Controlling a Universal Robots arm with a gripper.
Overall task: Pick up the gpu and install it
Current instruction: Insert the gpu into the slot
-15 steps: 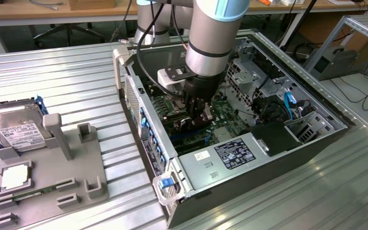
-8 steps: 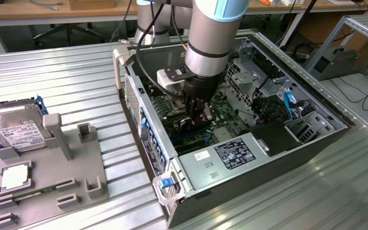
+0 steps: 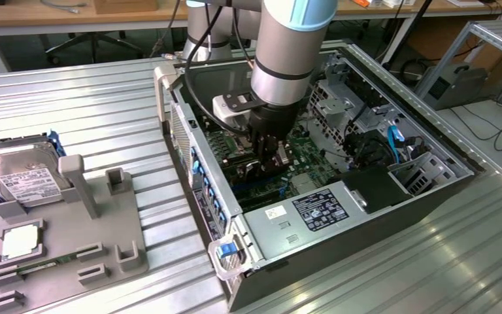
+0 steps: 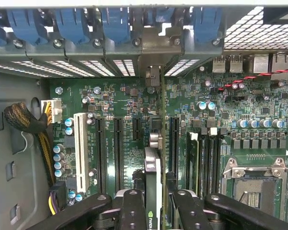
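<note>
Exterior view: a ribbed metal tabletop (image 3: 85,118) carries an open computer case (image 3: 382,216) and a grey holder tray (image 3: 102,242) with a hard drive (image 3: 20,176); desks stand behind. The end effector (image 3: 267,154) reaches down into the case.

Wrist view: the end effector (image 4: 153,208) is clamped on the gpu (image 4: 152,167), held edge-on above the green motherboard (image 4: 230,110), in line with an expansion slot (image 4: 174,143).

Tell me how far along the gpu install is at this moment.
Pickup looks done: the gripper is shut on the gpu, held edge-on inside the computer case. In hand: the card hangs above the motherboard, in line with the expansion slots. Left: seating it; the wrist view cannot settle whether its lower edge has entered a slot.
</note>
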